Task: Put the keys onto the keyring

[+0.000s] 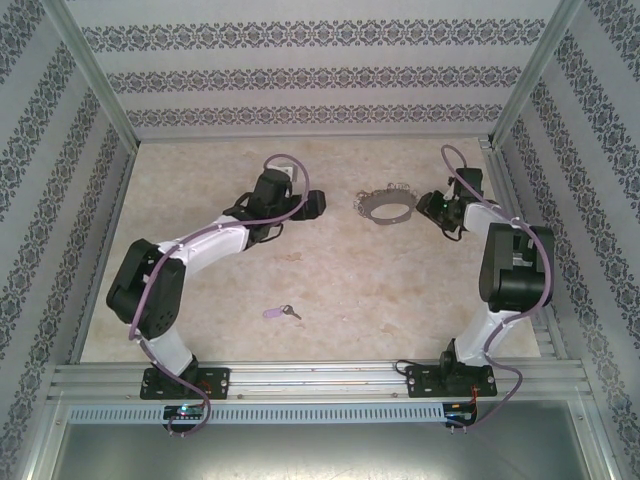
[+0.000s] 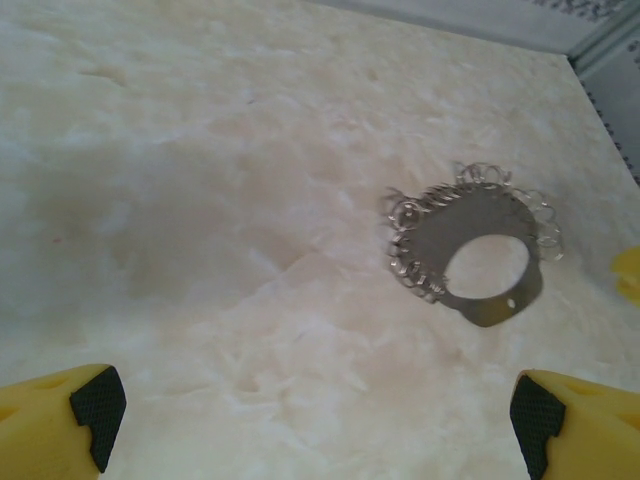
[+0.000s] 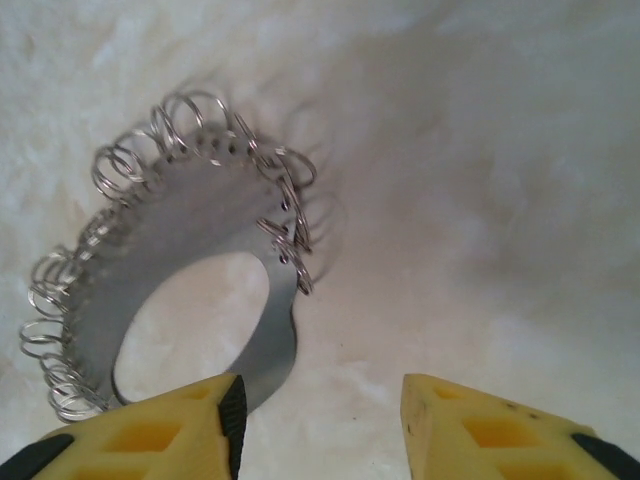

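Cream marbled counter (image 1: 330, 290) bearing a silvery metal keyring (image 1: 386, 203) fringed with wire loops at far centre, right hand (image 3: 320, 400) half-narrowed at its rim, left hand (image 2: 315, 405) wide nearby, small lilac-headed key (image 1: 281, 313) well apart, near the front.

This is a robot test cell, a lab rig rather than a home. Two arms, the left arm (image 1: 185, 265) and the right arm (image 1: 515, 265), are bolted to aluminium rails (image 1: 320, 375) at the near edge of a pale marbled table (image 1: 340, 290). Bare aluminium posts (image 1: 95, 85) frame the booth. Its walls (image 1: 300, 75) are flat panels printed with bands of a dark floral pattern. Lilac cables (image 1: 284, 156) loop along the arms.
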Controlling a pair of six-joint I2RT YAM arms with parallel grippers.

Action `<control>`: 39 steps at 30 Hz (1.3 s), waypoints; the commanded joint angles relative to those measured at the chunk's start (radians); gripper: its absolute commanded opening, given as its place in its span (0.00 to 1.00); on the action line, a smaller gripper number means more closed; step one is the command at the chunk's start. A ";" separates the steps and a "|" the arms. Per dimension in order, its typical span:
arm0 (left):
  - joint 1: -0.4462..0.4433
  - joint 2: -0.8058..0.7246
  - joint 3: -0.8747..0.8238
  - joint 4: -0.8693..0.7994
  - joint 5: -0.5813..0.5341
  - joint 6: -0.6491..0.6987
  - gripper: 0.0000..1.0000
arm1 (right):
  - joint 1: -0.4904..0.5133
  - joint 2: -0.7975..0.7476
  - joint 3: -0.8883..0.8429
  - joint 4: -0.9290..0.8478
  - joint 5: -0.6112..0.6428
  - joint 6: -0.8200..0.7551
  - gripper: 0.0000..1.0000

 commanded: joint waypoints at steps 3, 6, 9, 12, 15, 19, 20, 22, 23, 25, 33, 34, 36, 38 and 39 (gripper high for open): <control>-0.005 0.038 0.103 -0.106 0.034 0.015 1.00 | 0.007 0.036 0.026 0.005 -0.055 0.003 0.40; -0.005 0.048 0.113 -0.096 0.046 0.012 1.00 | 0.019 0.062 0.045 0.001 -0.047 0.003 0.38; -0.005 0.055 0.115 -0.088 0.049 0.014 1.00 | 0.033 0.093 0.083 -0.013 -0.033 0.003 0.37; -0.006 0.067 0.120 -0.098 0.050 0.024 1.00 | 0.043 0.120 0.117 -0.019 -0.016 0.005 0.38; -0.005 0.075 0.127 -0.103 0.052 0.032 1.00 | 0.046 0.145 0.148 -0.026 -0.014 0.011 0.35; -0.005 0.084 0.134 -0.097 0.058 0.035 1.00 | 0.047 0.162 0.170 -0.031 -0.006 0.017 0.33; -0.005 0.087 0.137 -0.097 0.061 0.033 1.00 | 0.047 0.163 0.175 -0.037 -0.003 0.016 0.33; -0.005 0.091 0.141 -0.088 0.070 0.033 1.00 | 0.047 0.167 0.181 -0.046 0.000 0.017 0.33; -0.005 0.092 0.141 -0.083 0.073 0.032 1.00 | 0.047 0.167 0.184 -0.052 0.001 0.015 0.33; -0.005 0.097 0.144 -0.076 0.083 0.030 1.00 | 0.046 0.169 0.189 -0.063 0.006 0.014 0.32; -0.006 0.103 0.145 -0.068 0.102 0.023 1.00 | 0.038 0.124 0.149 -0.081 0.048 0.003 0.31; -0.005 0.103 0.144 -0.066 0.105 0.021 1.00 | 0.036 0.128 0.155 -0.090 0.049 0.002 0.31; -0.005 0.102 0.145 -0.062 0.109 0.020 1.00 | 0.036 0.139 0.167 -0.095 0.049 0.006 0.31; -0.005 0.102 0.145 -0.060 0.109 0.018 1.00 | 0.036 0.148 0.177 -0.095 0.049 0.010 0.31; -0.006 0.103 0.144 -0.059 0.109 0.018 1.00 | 0.035 0.154 0.184 -0.096 0.046 0.012 0.31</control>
